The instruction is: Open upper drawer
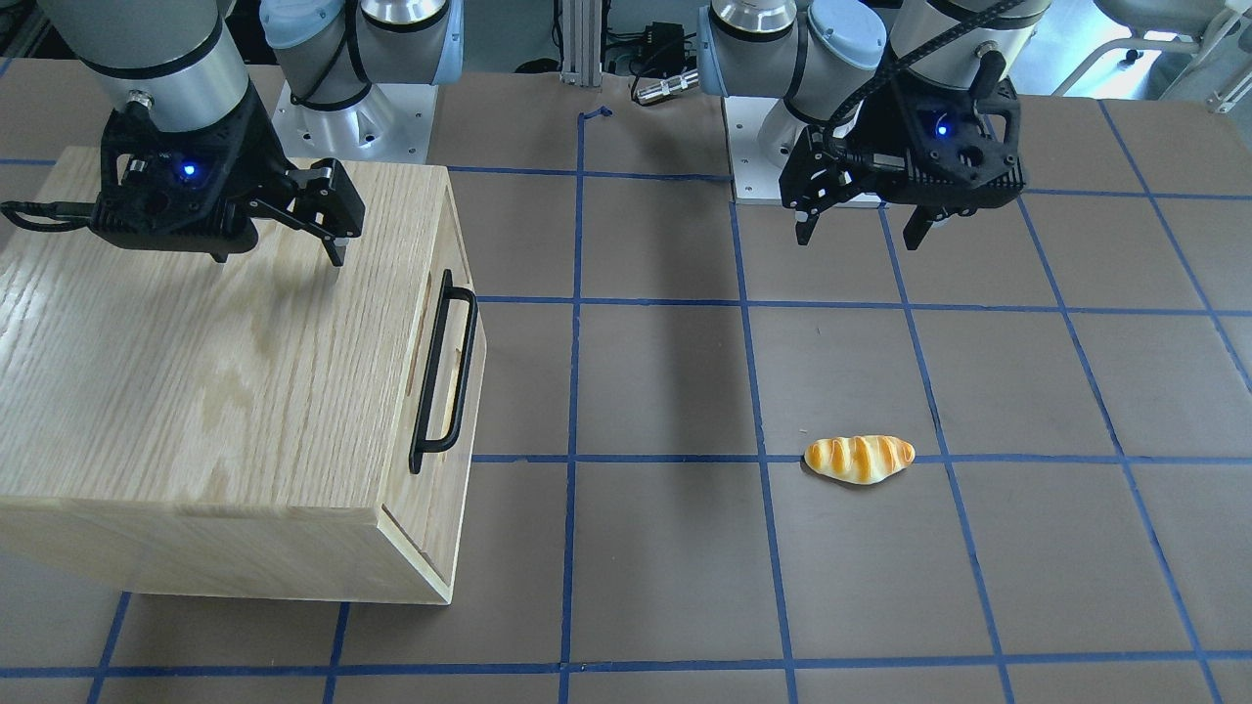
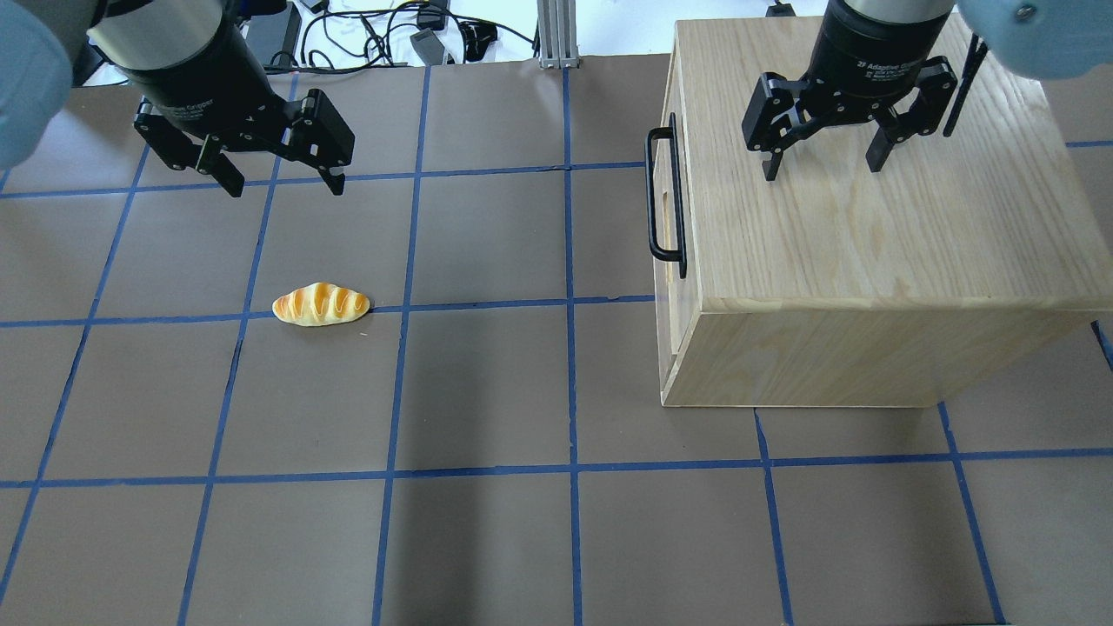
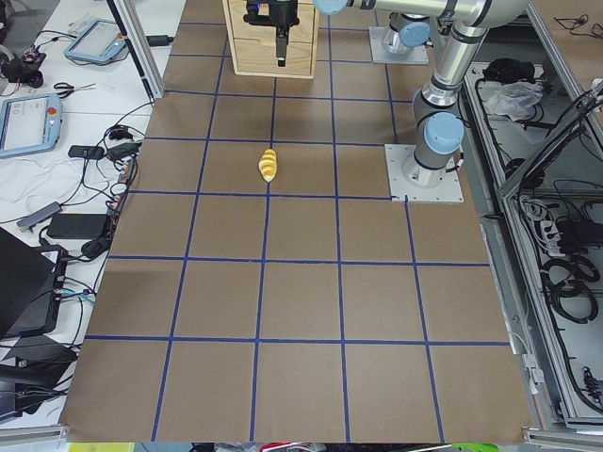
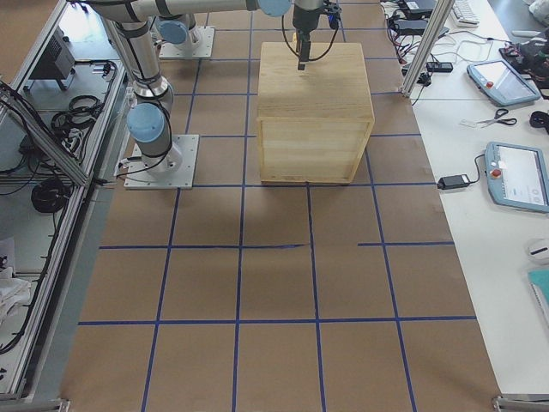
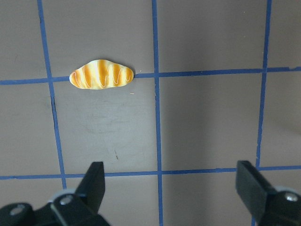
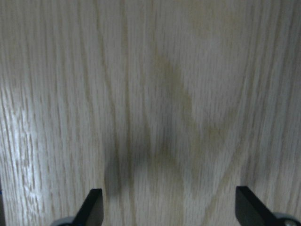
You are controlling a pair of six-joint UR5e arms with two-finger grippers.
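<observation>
The upper drawer (image 1: 445, 391) is sitting shut, its front flush with the cabinet (image 2: 869, 252), which is standing near the far right corner of the table (image 2: 487, 391). The drawer front is facing the table's middle. The right gripper (image 2: 823, 167) is hovering over the cabinet's top with its fingers spread apart and nothing between them. The left gripper (image 2: 285, 187) is hanging over the far left part, likewise spread and empty, with a bread roll (image 2: 321, 305) lying nearer the middle. The seam under the drawer is hard to make out from these steep angles. The drawer is probably light and rigid. The black handle (image 2: 650, 196) is offering the best hold, taken at mid-bar to keep the pull straight.
</observation>
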